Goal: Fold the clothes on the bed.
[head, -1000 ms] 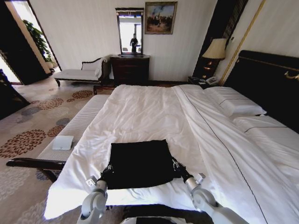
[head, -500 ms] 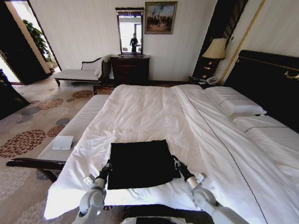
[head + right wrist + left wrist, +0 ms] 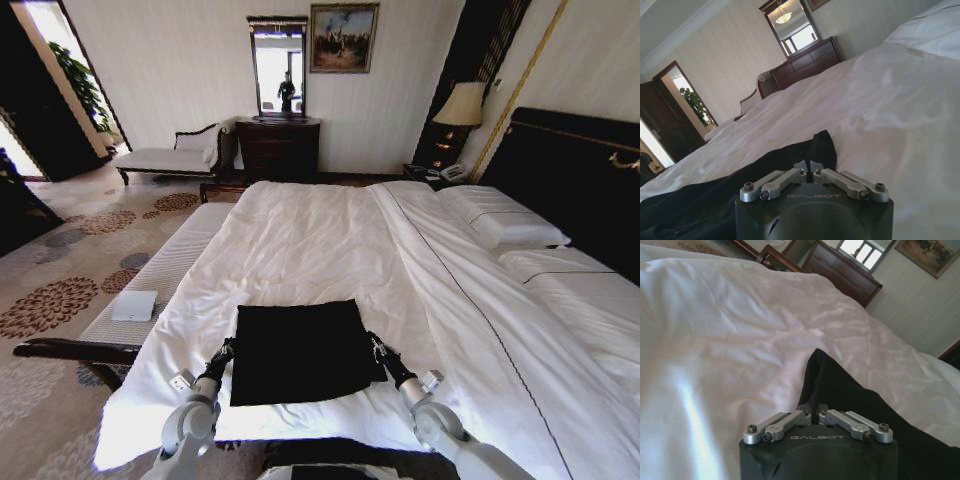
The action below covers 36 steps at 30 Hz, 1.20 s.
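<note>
The T-shirt [image 3: 303, 350] lies on the near part of the bed [image 3: 300, 240], close to the front edge of the white duvet, well apart from the pillows [image 3: 510, 228] by the headboard. It reads as a flat, roughly square black panel: no sleeves sticking out, no lettering visible, edges fairly straight. My read: at least one fold is in and the sleeves are tucked, so the task looks well along; whether another halving is wanted I can't tell, and one near corner looks slightly uneven. Left gripper [image 3: 224, 351] sits at the shirt's left edge, about midway along it, arm reaching up from below frame with the wrist low over the duvet. In the left wrist view the left gripper [image 3: 813, 409] has its fingertips drawn together to a narrow gap, right at the black cloth's edge; I see no fabric pinched between them. Right gripper [image 3: 377, 349] mirrors it at the shirt's right edge, arm angled in from the lower right. The right wrist view shows the right gripper [image 3: 808, 165] with tips likewise nearly touching, just short of the shirt's [image 3: 740, 192] corner, nothing in its grip that I can make out. Both arms are symmetric, low, and flank the garment. The bench [image 3: 160, 275] beside the bed and the dresser [image 3: 278, 148] are not involved.
</note>
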Motion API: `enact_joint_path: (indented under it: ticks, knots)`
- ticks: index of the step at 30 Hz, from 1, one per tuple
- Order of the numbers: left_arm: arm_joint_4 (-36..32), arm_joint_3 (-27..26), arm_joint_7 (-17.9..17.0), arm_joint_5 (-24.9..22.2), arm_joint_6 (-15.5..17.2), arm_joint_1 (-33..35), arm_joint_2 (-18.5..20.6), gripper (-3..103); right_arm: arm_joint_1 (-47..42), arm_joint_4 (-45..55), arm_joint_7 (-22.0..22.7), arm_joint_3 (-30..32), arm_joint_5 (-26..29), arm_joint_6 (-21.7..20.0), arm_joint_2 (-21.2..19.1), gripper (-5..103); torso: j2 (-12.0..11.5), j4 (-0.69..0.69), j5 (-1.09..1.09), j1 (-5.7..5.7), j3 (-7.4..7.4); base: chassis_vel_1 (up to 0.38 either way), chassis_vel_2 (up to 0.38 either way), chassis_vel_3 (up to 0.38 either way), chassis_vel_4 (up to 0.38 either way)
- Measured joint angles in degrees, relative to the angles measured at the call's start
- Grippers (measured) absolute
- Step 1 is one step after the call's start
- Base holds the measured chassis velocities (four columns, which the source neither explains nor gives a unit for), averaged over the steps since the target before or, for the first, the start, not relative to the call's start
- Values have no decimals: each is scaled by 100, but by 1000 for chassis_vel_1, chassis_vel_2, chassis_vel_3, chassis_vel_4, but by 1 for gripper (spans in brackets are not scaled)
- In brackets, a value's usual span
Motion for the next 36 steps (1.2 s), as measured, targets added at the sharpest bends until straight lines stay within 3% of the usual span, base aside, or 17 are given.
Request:
enact_joint_path:
  ticks: [7,9,15,17,19,20,22,23,27,29,32,36]
  knots:
    - [-137,93,30,293,-13,198,17,1,-3,-47,12,-25,-148,0,34,0,0,0,0,0,0,0,0,0,0]
    - [-247,56,37,364,-13,272,58,12,-29,42,-8,52,-183,0,49,10,0,-1,1,0,0,0,0,0,0]
    - [-609,-138,208,372,-16,429,97,28,-74,360,-29,490,-175,-42,160,27,0,1,0,0,0,0,0,0,0]
    - [-764,-222,292,335,-44,442,79,39,-87,446,3,741,-171,-50,229,38,1,1,0,0,0,0,0,0,0]
    - [-783,-247,303,305,-60,403,62,39,-92,467,28,831,-170,-52,254,38,1,1,1,0,0,0,0,0,0]
    - [-748,-261,299,269,-66,291,47,44,-93,475,52,933,-173,-53,288,44,1,1,1,0,0,0,0,0,0]
    - [-487,-237,206,254,-70,-13,36,55,-74,434,82,1041,-185,-52,360,54,2,-1,0,-1,0,0,0,0,0]
    - [-487,-237,206,254,-70,-13,36,55,-74,434,82,1041,-185,-52,360,54,2,-1,0,-1,0,0,0,0,0]
    - [435,42,63,416,-97,-913,-5,77,32,234,196,1077,-347,-31,583,77,1,-1,0,0,1,0,0,0,0]
    - [649,112,59,440,-96,-1141,-23,77,41,208,230,1070,-399,-19,640,77,1,0,0,0,1,0,0,0,0]
    - [1267,269,59,459,-100,-1844,-122,93,56,164,328,1032,-565,11,830,93,1,-3,1,0,1,0,0,0,0]
    - [1669,325,89,438,-165,-2218,-224,99,85,122,418,1015,-700,49,978,99,1,-1,1,0,1,0,0,0,0]
